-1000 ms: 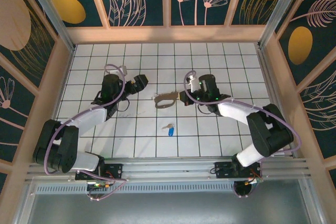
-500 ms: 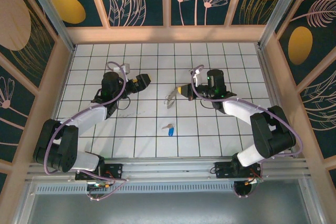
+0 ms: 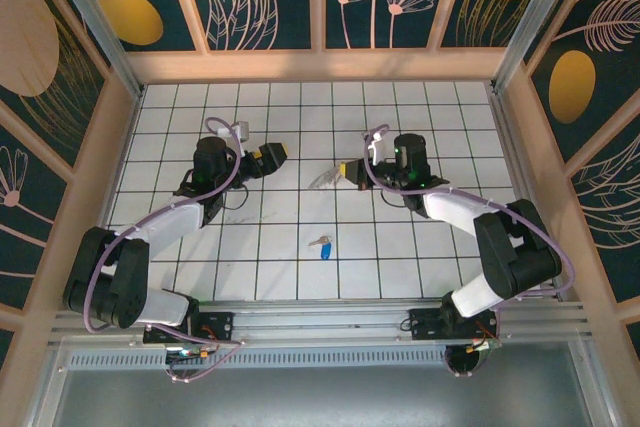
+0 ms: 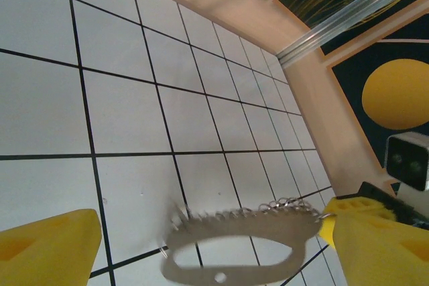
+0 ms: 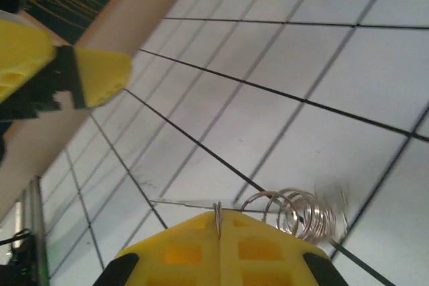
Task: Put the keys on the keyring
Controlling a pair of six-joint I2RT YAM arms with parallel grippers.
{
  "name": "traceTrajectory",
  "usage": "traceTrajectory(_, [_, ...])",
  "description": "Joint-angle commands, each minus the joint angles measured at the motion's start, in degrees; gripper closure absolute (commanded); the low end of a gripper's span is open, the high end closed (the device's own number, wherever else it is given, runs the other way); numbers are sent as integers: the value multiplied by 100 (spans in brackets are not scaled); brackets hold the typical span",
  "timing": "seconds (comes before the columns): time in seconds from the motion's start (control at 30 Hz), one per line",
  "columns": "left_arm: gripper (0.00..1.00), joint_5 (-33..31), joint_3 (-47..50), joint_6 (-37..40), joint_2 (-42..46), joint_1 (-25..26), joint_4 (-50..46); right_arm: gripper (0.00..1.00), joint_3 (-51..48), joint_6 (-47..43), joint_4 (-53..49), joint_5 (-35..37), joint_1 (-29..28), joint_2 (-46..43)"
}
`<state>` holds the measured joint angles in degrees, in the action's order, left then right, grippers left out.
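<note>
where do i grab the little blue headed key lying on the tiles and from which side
Probably the blue plastic head of the small silver key, from straight above, pinching across its width. It lies flat on the white tiled floor; the head looks bulkiest, while the thin blade hugs the tile.

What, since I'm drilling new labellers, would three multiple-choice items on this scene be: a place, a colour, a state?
1. The right gripper is: A open; B shut on the thin pale silvery oval metal keyring; C shut empty.
2. Its fingers are: A red; B yellow; C green.
3. The small silver key with a blue plastic head lies: A on the keyring; B in that gripper; C on the white tiled floor.
Key: B, jaws pinch the loop's edge; B, yellow in its wrist view; C, it lies free on tiles.
</note>
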<state>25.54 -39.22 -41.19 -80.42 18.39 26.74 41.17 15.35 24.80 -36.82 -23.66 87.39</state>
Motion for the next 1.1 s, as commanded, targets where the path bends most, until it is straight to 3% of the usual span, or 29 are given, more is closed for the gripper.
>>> traceTrajectory(0.0, [11,113,-138,40,-35,32,77,100,-560,44,-16,522,24,202])
traceTrajectory(0.23, [10,129,-184,-3,-125,35,112,100,-1520,578,722,884,19,307])
traceTrajectory(0.5, [10,96,-165,-25,-202,68,148,100,-1563,819,914,999,-42,621])
traceTrajectory(0.6, [9,78,-180,-13,-241,95,149,83,-1575,829,844,1062,-43,554])
traceTrajectory(0.7, [9,83,-191,-13,-272,111,151,76,-1599,847,746,1178,-42,386])
traceTrajectory(1.07, [9,96,-213,-15,-316,121,165,74,-1682,978,566,1325,-94,81])
